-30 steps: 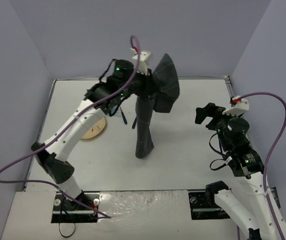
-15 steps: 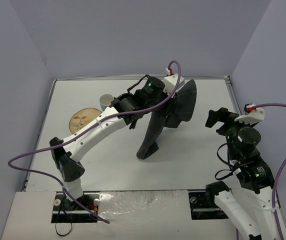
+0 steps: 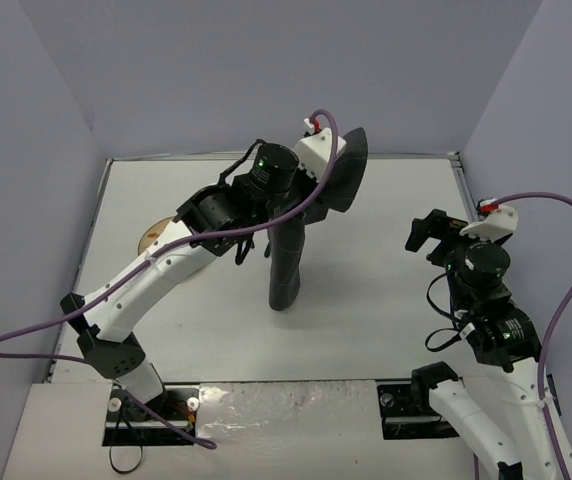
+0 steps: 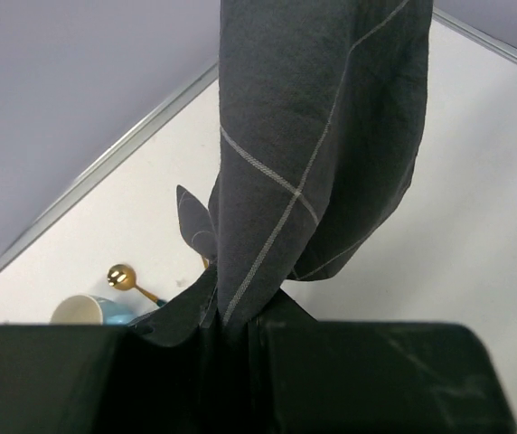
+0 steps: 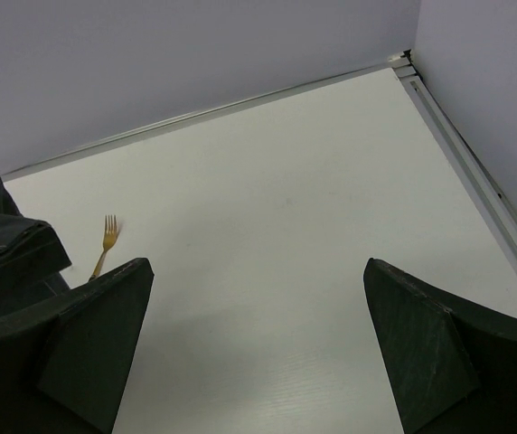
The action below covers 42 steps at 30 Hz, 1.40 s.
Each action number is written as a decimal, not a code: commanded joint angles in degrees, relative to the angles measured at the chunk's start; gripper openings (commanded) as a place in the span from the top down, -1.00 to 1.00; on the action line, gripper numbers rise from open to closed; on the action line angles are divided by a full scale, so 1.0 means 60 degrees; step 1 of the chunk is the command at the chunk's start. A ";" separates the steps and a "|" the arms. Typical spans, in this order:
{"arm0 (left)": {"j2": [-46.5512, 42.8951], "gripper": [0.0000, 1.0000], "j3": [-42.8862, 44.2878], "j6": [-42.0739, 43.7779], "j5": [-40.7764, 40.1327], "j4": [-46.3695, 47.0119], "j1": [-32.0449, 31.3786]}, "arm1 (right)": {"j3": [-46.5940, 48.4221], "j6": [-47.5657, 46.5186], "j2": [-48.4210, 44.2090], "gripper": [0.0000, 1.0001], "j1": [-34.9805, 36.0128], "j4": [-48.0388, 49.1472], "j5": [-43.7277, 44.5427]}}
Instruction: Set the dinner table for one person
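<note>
Placemat (image 3: 288, 250) hanging from left jaws, dinner table (image 3: 386, 300) below, right jaws wide

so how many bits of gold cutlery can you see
2: a gold spoon by the cup, and a gold fork lying near the hanging cloth. More may be hidden behind the cloth.

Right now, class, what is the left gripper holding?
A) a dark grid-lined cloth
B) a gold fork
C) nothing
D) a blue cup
A: the left gripper is shut on the dark cloth, which hangs down from its fingers.
</note>
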 commanded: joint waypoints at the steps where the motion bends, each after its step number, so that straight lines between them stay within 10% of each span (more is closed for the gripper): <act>1: -0.1007 1.00 0.0014 0.0835 -0.1328 0.0637 -0.0160 | 0.0125 -0.0016 -0.0052 -1.00 0.0064 0.0509 0.0159; 27: 0.2924 1.00 0.2092 0.1606 -0.2340 0.2514 -0.0057 | 0.0015 0.0209 -0.0416 -1.00 0.0064 0.0347 0.0590; 33: 0.2961 0.96 0.0110 0.0142 -0.2647 0.3631 -0.1267 | -0.0038 0.0452 -0.0873 -1.00 0.0064 -0.0075 0.1960; 42: 0.2864 -0.25 -0.2366 -0.2769 -0.1305 0.4121 -0.1669 | -0.0108 0.0777 -0.1367 -1.00 0.0068 -0.0637 0.3010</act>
